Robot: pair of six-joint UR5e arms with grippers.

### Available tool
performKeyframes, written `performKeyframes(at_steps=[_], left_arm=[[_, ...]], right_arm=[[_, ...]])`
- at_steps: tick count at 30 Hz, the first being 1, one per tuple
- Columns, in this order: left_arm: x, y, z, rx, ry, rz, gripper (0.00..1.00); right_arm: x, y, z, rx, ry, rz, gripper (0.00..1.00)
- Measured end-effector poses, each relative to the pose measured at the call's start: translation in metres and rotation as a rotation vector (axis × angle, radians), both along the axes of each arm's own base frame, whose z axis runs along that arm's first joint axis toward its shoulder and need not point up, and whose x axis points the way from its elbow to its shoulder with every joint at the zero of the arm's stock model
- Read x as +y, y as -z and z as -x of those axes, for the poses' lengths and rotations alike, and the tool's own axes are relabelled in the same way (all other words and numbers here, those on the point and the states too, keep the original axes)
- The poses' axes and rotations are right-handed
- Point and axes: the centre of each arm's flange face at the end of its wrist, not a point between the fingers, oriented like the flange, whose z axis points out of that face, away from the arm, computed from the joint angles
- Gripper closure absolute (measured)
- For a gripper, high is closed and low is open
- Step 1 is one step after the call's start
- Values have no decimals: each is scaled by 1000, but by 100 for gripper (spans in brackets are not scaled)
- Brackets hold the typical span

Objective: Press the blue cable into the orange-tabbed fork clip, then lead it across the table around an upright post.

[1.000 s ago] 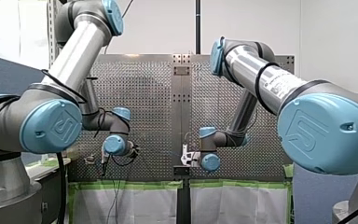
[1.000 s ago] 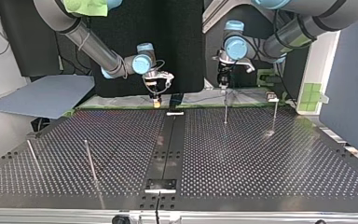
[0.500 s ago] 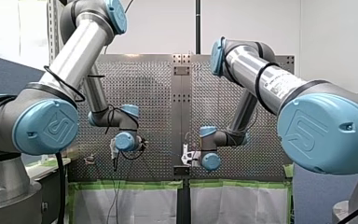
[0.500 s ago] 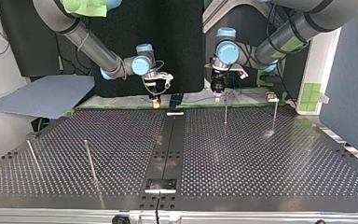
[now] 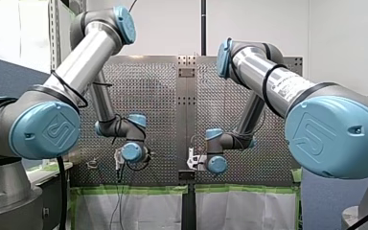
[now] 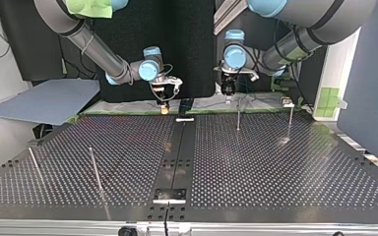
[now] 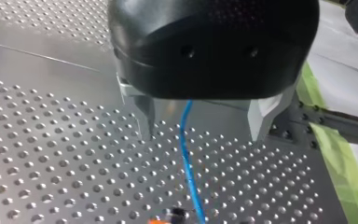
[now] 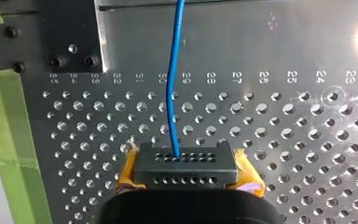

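A thin blue cable [image 7: 186, 163] runs loose between the two metal fingers of my left gripper [image 7: 203, 137], which is open just above the perforated table. Ahead of that gripper, the cable reaches the clip with the orange tab [image 7: 161, 219], only partly in view. My right gripper [image 8: 186, 163] is shut on the blue cable [image 8: 175, 79], its yellow pads [image 8: 249, 179] showing on either side of the black fingertips. In the top view my right gripper [image 6: 165, 105] hangs near the table's far edge by the centre strip, and my left gripper [image 6: 228, 93] hangs a little to its right.
Two upright posts [image 6: 237, 118] [image 6: 290, 120] stand at the top view's far right, near a small fixture [image 6: 288, 102]. Two leaning posts [image 6: 94, 169] [image 6: 34, 164] stand at its near left. Green tape [image 8: 9, 140] lines the table's edge.
My left arm has swung toward the table's middle, rightward in the front view and leftward in the top view. My right arm has not moved.
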Motion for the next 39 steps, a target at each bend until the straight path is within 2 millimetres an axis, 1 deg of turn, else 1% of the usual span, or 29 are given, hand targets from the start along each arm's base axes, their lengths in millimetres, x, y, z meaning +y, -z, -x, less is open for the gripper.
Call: performKeyframes(at_steps=[3,6,18,30,31,32,33,34,35,36,37,38,39], left_arm=[[-4,8,-4,5,-2,-5,0],[-7,11,-9,5,-5,-6,0],[-13,-2,-34,-24,-30,7,0],[-12,-4,-37,-18,-54,17,0],[-12,-4,-37,-18,-58,16,6],[-11,-4,-37,-19,-62,15,6],[-11,-4,-37,-19,-68,14,16],[-10,-4,-37,-20,-74,12,28],[-10,-4,-37,-21,-80,11,28],[-9,-4,-37,-21,-88,9,36],[-8,-4,-37,-21,-94,7,52],[-8,-4,-37,-21,-99,6,52],[-7,-4,-37,-20,-103,4,62]], right_arm=[[0,0,0,3,0,-4,100],[0,0,0,3,0,-4,100],[0,0,0,3,0,-6,100],[1,0,0,5,-1,-8,100],[1,1,0,6,-1,-9,100],[1,1,0,7,-1,-9,100],[1,1,1,7,-1,-10,100],[1,1,1,7,-1,-10,100],[1,0,1,7,-1,-10,100],[1,1,1,8,-1,-11,100],[1,1,1,8,-1,-11,100],[1,1,1,9,-1,-12,100],[1,1,1,9,0,-12,100]])
